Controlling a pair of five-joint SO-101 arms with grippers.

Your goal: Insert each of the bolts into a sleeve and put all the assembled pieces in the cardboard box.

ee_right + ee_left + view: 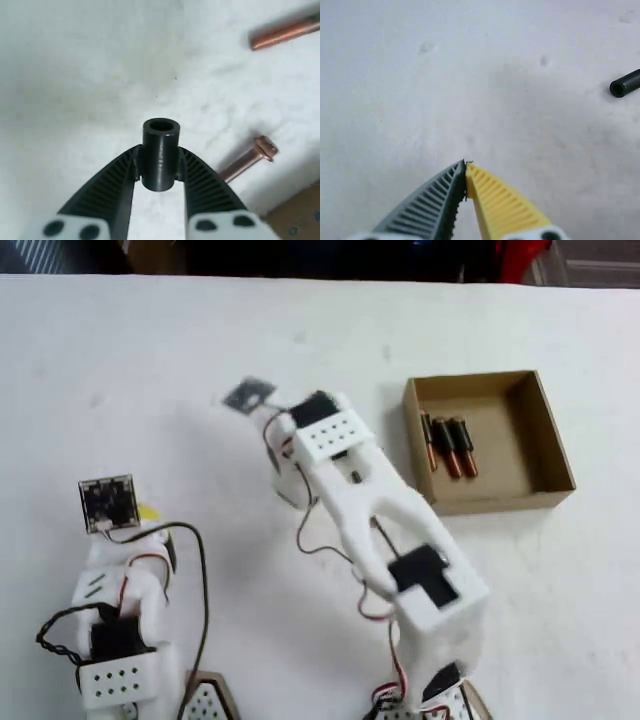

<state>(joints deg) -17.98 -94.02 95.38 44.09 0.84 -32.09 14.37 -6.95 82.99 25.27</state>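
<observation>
While pinching a black sleeve (160, 155) upright at the right end effector (159, 150), hangs above the white surface (75, 60), one copper bolt (247, 161) near, another bolt (285, 32) farther. At the left end effector (465, 170), closed tip to tip; apart from it, a second sleeve (625, 83) lying flat. Beyond, inside the cardboard box (540, 430), assembled pieces (450, 447).
</observation>
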